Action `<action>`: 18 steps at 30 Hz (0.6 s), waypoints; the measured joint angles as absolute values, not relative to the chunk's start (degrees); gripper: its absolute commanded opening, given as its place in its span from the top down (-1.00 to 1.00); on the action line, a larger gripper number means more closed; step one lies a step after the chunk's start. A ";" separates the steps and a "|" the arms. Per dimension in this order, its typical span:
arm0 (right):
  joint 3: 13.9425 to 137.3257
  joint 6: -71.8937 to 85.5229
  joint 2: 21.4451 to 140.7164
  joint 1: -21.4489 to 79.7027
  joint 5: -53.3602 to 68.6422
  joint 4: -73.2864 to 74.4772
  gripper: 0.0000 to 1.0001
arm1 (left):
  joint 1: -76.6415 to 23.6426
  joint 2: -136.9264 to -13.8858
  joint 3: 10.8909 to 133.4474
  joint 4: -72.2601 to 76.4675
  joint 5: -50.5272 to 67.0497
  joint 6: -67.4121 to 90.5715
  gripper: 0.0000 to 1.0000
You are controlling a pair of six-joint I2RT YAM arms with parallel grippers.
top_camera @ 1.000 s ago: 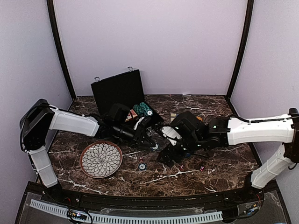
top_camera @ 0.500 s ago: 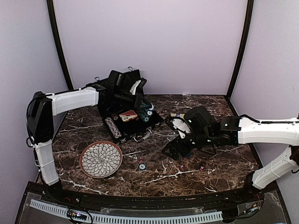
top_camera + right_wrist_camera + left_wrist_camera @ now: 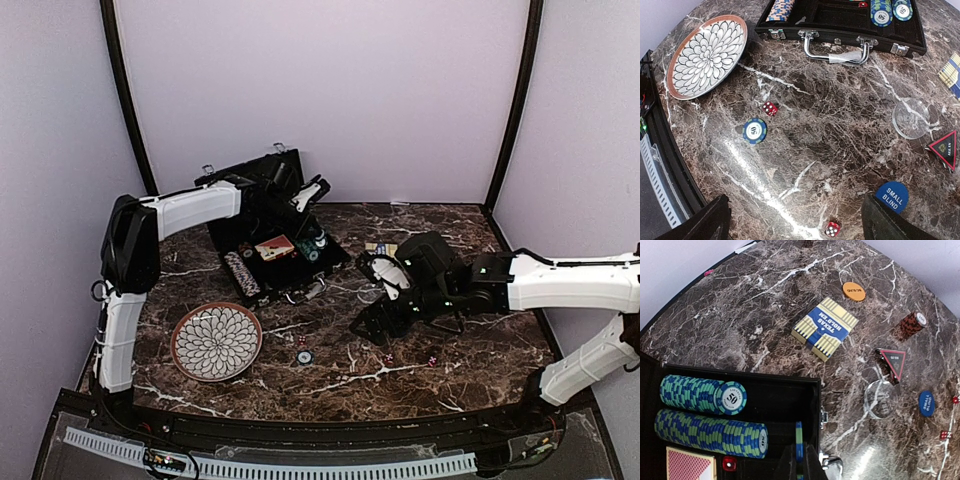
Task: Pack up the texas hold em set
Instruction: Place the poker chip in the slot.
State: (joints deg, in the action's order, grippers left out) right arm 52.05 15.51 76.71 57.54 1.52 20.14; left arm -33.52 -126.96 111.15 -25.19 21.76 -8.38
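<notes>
On the marble tabletop, the open black briefcase sits upper left of centre in the top view, its lid partly hidden behind the left arm, with the plate below it. The left end effector, a second ago at the case's front, now hangs above it, clamped on an edge-on blue chip, its fingertips cut off at the frame bottom. The right end effector gapes wide, empty. The wrist views make legible what the top view leaves tiny: the card deck, a loose chip marked 50, a red die.
</notes>
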 measured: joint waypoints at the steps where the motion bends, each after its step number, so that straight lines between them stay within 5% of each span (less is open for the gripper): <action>1: 52.05 15.51 76.73 57.54 1.65 20.12 -0.83 | -33.50 -127.85 111.83 -25.43 21.08 -9.47 1.00; 18: 51.29 15.55 77.95 56.93 3.27 20.14 -0.82 | -33.47 -134.58 112.57 -25.39 16.73 -14.00 0.95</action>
